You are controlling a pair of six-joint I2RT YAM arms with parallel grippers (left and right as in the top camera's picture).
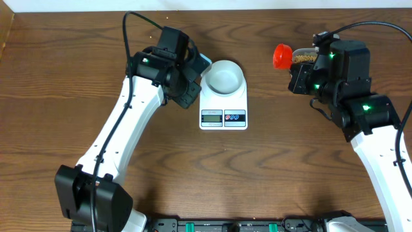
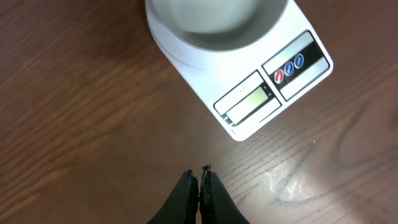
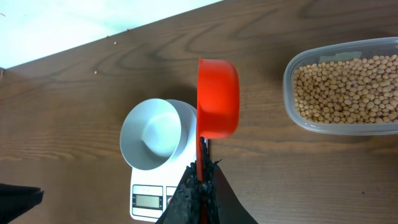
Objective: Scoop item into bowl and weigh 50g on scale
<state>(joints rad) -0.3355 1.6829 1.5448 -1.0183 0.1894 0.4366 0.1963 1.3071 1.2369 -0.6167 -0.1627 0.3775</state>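
Note:
The white scale (image 1: 223, 115) sits mid-table with the pale bowl (image 1: 224, 77) on it; the bowl looks empty in the right wrist view (image 3: 155, 134). My left gripper (image 2: 200, 175) hovers shut and empty over bare wood off the scale's (image 2: 249, 93) display corner, left of the bowl in the overhead view (image 1: 187, 96). A red scoop (image 3: 217, 96) is held by its handle in my shut right gripper (image 3: 202, 167), between the bowl and the clear tub of tan beans (image 3: 348, 87). From overhead the scoop (image 1: 282, 57) is right of the scale.
The clear tub (image 1: 304, 57) is mostly hidden under my right arm in the overhead view. The table's far edge (image 3: 93, 37) runs behind the bowl. Bare wood lies in front of the scale.

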